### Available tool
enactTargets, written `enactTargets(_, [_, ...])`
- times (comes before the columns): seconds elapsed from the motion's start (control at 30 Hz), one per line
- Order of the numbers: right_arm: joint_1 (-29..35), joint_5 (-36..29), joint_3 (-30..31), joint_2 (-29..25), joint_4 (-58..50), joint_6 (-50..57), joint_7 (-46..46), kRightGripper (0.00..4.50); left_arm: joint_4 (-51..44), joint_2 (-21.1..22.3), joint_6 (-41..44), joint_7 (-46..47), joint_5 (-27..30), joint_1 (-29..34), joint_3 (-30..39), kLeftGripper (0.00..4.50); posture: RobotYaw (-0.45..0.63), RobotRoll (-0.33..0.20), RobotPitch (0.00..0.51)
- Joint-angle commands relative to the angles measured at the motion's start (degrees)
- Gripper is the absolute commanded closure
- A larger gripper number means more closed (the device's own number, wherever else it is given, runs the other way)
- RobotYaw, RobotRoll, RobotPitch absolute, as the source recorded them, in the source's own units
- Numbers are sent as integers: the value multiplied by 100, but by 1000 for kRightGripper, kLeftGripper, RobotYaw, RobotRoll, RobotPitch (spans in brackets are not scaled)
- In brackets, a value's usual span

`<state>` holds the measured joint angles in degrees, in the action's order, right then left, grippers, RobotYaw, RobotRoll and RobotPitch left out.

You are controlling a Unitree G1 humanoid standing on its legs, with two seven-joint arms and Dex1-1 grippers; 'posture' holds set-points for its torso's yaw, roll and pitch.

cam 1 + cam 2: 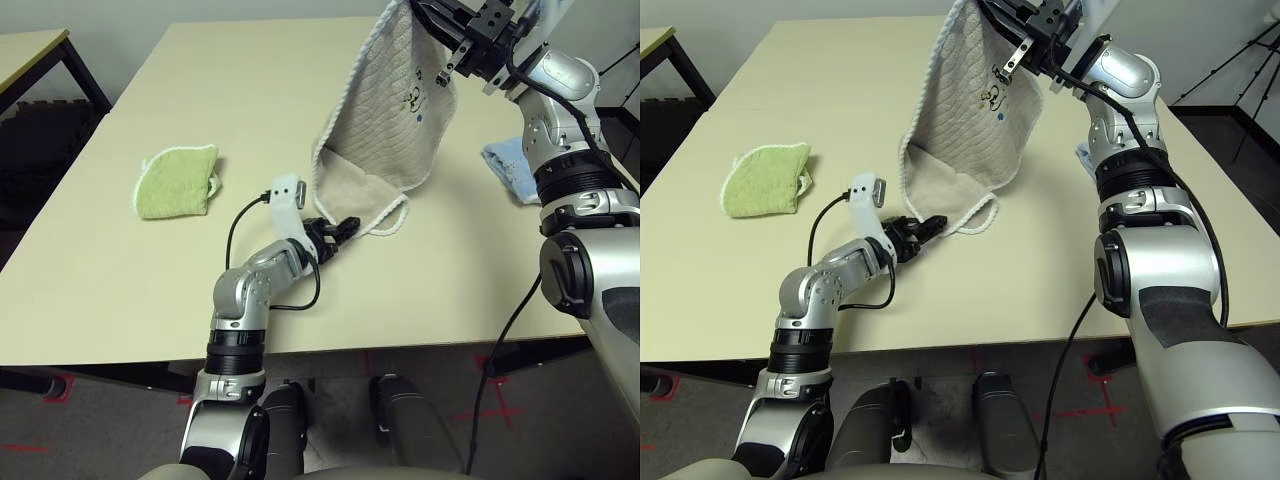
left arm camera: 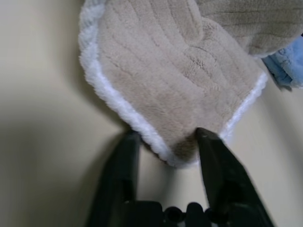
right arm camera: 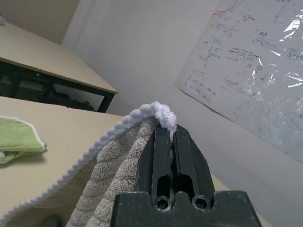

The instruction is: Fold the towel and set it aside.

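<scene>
The beige towel (image 1: 385, 110) with white edging hangs in the air from its top corner, and its lower end trails on the table (image 1: 120, 290). My right gripper (image 1: 432, 18) is raised high at the back right, shut on that top corner; in the right wrist view the white edging bunches over the closed gripper (image 3: 169, 130). My left gripper (image 1: 345, 225) lies low on the table at the towel's lower corner. Its fingers (image 2: 215, 161) stand apart on either side of that corner (image 2: 182, 151), with the cloth between them.
A folded lime-green towel (image 1: 178, 182) lies at the table's left. A light-blue towel (image 1: 510, 165) lies at the right, behind my right forearm. A second table (image 1: 25, 50) stands at the far left. Bare tabletop stretches along the near edge.
</scene>
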<state>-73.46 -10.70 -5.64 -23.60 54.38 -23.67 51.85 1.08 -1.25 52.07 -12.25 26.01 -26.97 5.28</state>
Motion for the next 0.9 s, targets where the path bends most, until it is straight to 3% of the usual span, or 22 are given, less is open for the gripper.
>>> enactTargets(0.03, [-117,37,-46,-49,112,-60,-66,4500,171,-90,95,64,-10,-6,-97,3391,-108,0,130])
enactTargets(0.13, [-90,48,-52,-40,133,-61,-96,4500,173,-123,73,103,-26,12,-90,4463,-105,0,133])
enactTargets(0.27, [-24,60,-51,-50,155,-58,-132,4500,72,-39,47,203,-44,60,25,4463,-104,0,137])
enactTargets(0.6, [121,126,-58,-179,338,43,-350,4500,-460,1313,107,328,-119,-21,704,4463,-76,0,136])
enactTargets(0.9, [360,358,76,-233,384,489,-615,4500,-642,1659,128,421,-155,9,860,4463,-67,0,136])
